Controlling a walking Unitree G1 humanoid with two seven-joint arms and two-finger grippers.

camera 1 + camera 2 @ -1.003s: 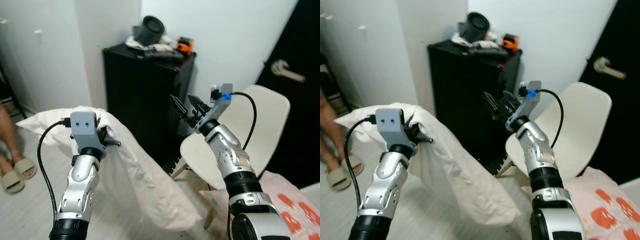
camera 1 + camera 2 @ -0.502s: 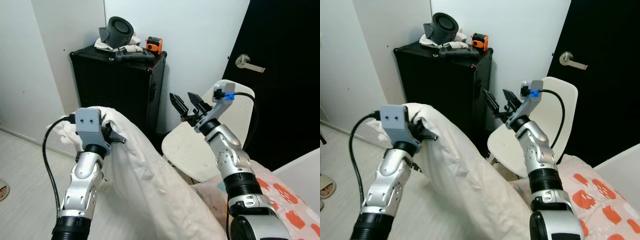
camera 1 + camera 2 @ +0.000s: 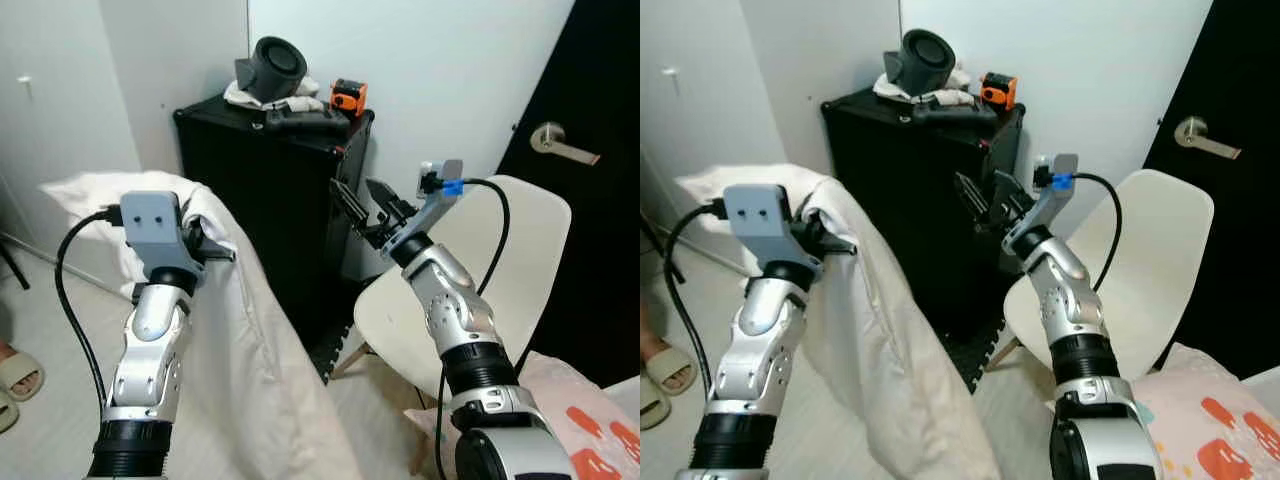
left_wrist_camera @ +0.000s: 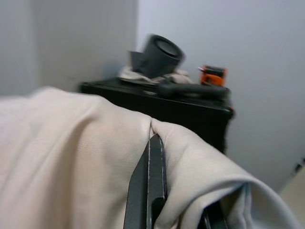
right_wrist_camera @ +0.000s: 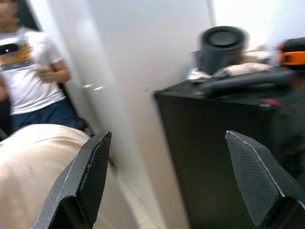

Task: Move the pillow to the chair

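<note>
A large cream pillow (image 3: pixel 250 370) hangs from my left gripper (image 3: pixel 212 248), which is raised at the left and shut on a fold of its cloth (image 4: pixel 114 143). The pillow drapes down past the frame's lower edge. The white plastic chair (image 3: pixel 500 270) stands at the right, in front of the black door. My right gripper (image 3: pixel 365 210) is held up open with nothing between its fingers, between the black cabinet and the chair, above the seat's near edge (image 3: pixel 400 335).
A black cabinet (image 3: pixel 270 220) stands against the wall with a speaker (image 3: pixel 278 68), a cloth and an orange gadget (image 3: pixel 350 96) on top. A patterned cushion (image 3: pixel 590 420) lies lower right. A person's sandalled foot (image 3: pixel 15 375) is at far left; a person (image 5: pixel 28 81) appears in the right wrist view.
The camera has swung, shifting the cabinet and chair to the right. My left gripper still holds the pillow raised, and the right gripper stays open near the chair.
</note>
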